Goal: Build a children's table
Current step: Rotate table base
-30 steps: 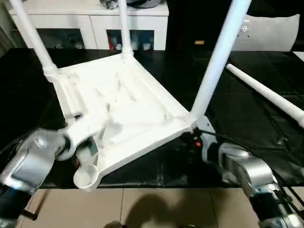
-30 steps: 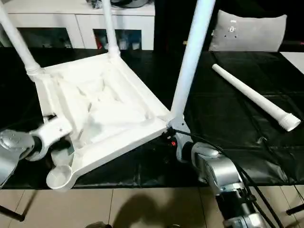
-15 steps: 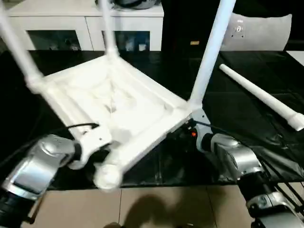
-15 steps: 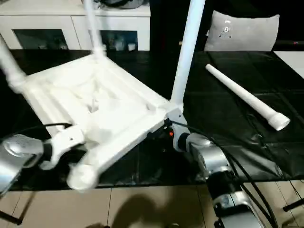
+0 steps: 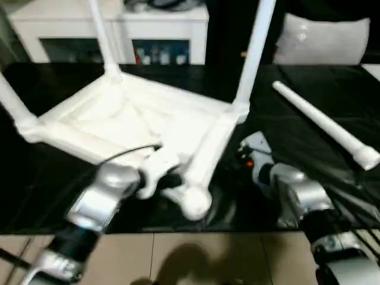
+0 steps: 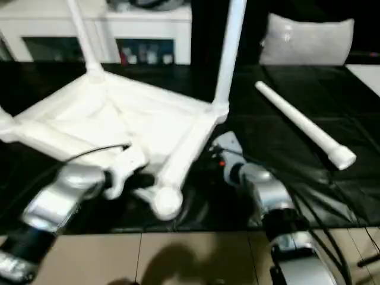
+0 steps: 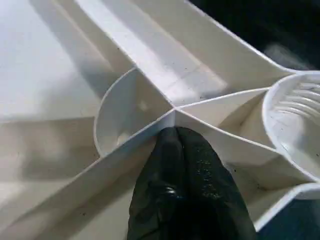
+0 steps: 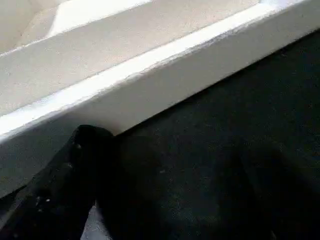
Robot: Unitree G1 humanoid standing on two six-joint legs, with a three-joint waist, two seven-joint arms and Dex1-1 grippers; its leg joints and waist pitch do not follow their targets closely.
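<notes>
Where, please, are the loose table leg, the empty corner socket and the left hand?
Loose table leg (image 5: pixel 323 123): left eye view, middle of its shaft.
Empty corner socket (image 7: pixel 295 122): left wrist view, threaded inside wall.
Left hand (image 7: pixel 186 192): left wrist view, black fingers shut against a rib.

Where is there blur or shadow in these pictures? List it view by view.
Left eye view: the children's table and left gripper are smeared. Left wrist view: sharp ribs, shaded hollows. Right wrist view: the right gripper is a dark blur under the table's lit edge.
</notes>
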